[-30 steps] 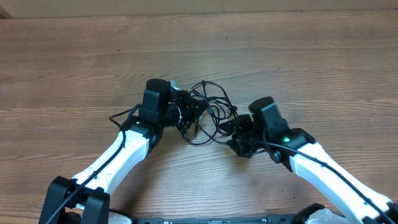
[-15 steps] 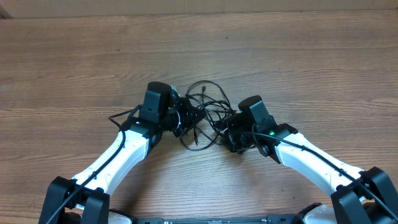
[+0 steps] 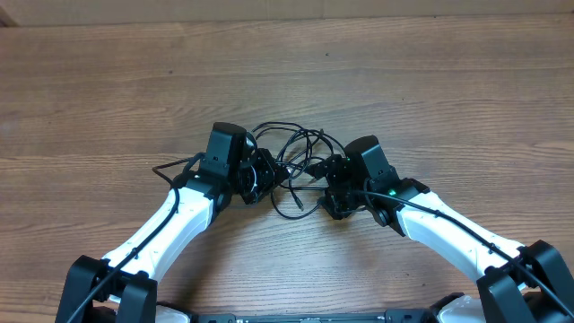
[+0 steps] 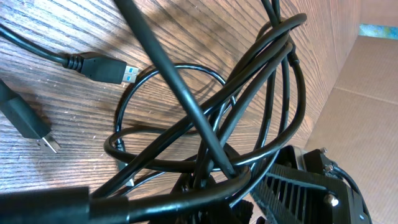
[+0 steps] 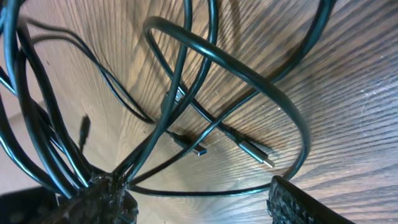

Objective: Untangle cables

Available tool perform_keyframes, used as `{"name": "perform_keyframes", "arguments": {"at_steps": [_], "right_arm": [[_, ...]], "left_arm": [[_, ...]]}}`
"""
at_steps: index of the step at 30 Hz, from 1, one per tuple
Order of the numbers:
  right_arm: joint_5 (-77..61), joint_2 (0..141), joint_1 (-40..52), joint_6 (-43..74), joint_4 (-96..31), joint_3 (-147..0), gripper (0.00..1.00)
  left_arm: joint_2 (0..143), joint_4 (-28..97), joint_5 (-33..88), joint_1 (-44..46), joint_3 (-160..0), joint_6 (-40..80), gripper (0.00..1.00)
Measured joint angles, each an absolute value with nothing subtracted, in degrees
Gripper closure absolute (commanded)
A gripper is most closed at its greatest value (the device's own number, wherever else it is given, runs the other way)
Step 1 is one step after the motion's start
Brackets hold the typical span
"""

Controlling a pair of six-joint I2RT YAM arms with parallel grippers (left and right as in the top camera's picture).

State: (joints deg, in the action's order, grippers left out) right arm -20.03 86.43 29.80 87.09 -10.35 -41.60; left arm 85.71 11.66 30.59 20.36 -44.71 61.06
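Observation:
The cables are thin black cords tangled in one loose bunch on the wooden table between my two grippers. My left gripper is at the bunch's left side and is shut on several strands; in the left wrist view the cables converge into its jaws. My right gripper is at the bunch's right side. In the right wrist view its fingers are wide apart, with cables draped over the left finger and one loop lying between them. USB plug tips lie on the wood.
The wooden table extends around the bunch on all sides. A thicker black cable fixed to the left arm loops out at its left. A brown cardboard wall shows past the table edge in the left wrist view.
My right gripper has moved left into the bunch's right side. My left gripper has shifted slightly down and left, and the cable loops have spread wider between the two grippers.

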Motion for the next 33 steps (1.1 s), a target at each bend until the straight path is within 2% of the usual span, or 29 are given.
{"name": "perform_keyframes", "arguments": {"at_steps": [8,13,17,26,33], "right_arm": [[-18.06,86.43,29.76,94.15,-9.45,-41.6,0.27],[-16.95,86.43,29.67,99.31,-8.82,-41.6,0.38],[-16.91,86.43,29.67,104.18,-8.58,-41.6,0.44],[-16.47,86.61,29.71,111.7,-4.91,-41.6,0.45],[-16.53,92.62,30.33,114.76,7.44,-41.54,0.53]], "left_arm": [[85.71,8.58,30.7,20.8,-44.71,62.5,0.96],[85.71,3.97,31.86,21.02,-44.71,66.08,0.95],[85.71,3.62,32.36,21.02,-44.71,67.92,0.96],[85.71,3.38,32.38,21.02,-44.71,69.12,0.96],[85.71,3.4,32.36,21.02,-44.71,69.14,0.96]]}}
